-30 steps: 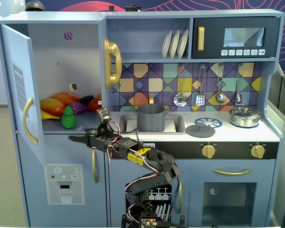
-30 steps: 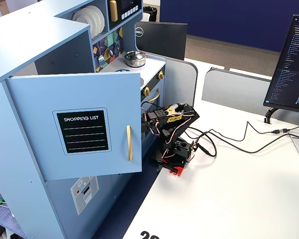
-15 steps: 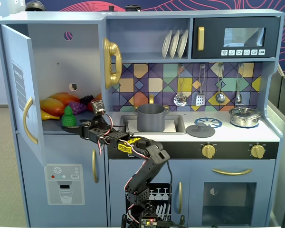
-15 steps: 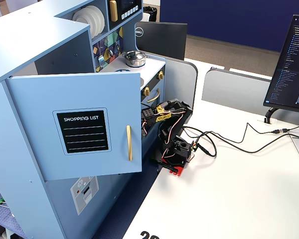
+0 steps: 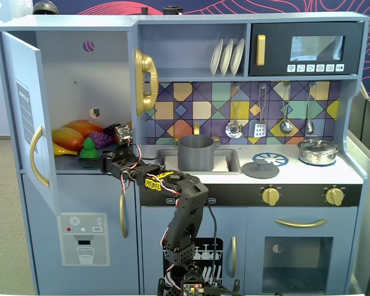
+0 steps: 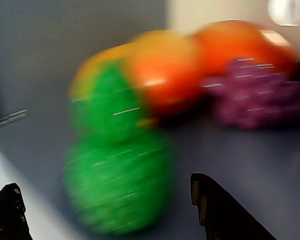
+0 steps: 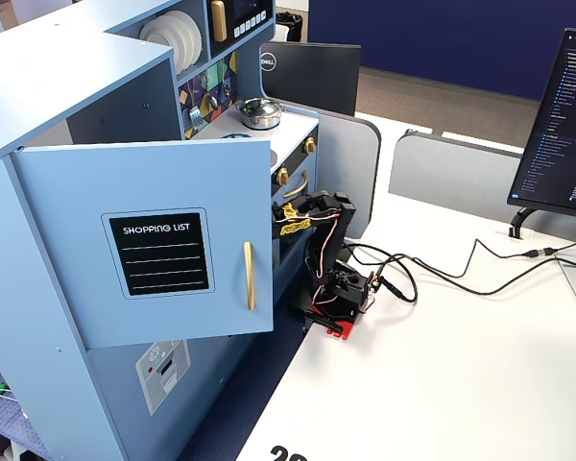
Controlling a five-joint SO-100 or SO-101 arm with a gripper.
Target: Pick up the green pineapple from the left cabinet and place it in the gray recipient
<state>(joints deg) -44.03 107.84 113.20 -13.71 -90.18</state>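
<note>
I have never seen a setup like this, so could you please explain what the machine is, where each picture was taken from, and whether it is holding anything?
It is a small black robot arm standing before a toy kitchen. One fixed view faces the kitchen; the other looks from the side, where the open blue door hides the shelf. The blurred picture comes from a camera on the arm's wrist.

The arm reaches into the left cabinet, its hand close to the green pineapple. In the wrist view the hand's two dark fingers stand apart either side of the pineapple, holding nothing yet. Orange-yellow toy fruit and purple grapes lie behind. The gray recipient waits in the sink.
</note>
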